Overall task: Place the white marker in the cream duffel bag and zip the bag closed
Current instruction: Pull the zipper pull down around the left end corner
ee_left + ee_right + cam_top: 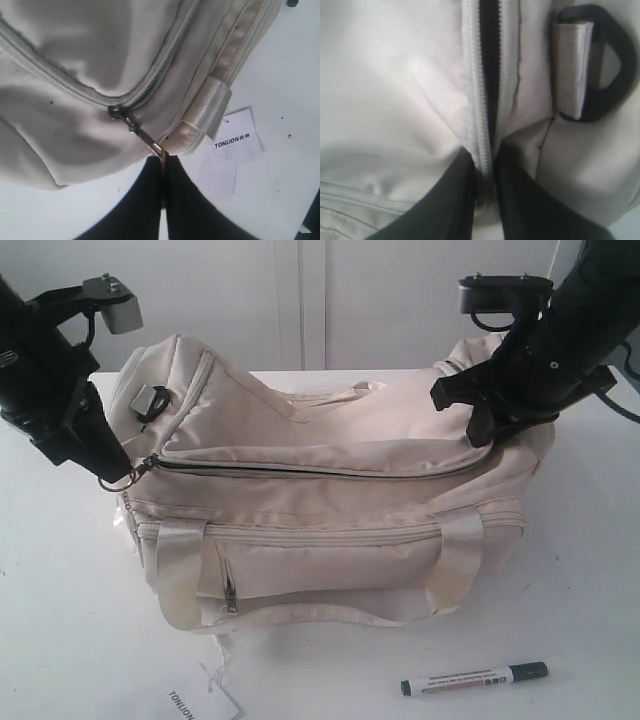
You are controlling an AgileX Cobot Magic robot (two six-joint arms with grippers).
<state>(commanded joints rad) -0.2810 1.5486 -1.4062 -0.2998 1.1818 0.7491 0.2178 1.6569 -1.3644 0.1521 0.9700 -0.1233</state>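
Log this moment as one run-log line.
left gripper: pinching zipper pull | right gripper: pinching cream duffel bag end | zipper: open | white marker: on table, outside bag

The bag (330, 510) sat in the middle of the counter (60, 620). Before it, the marker (474, 678) lay to the right and the tag (200, 702) to the left.

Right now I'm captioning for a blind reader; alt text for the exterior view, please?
A cream duffel bag sits on a white table, left hand pinching its zip pull, right hand at the far end. A white marker and paper tag lie in front.
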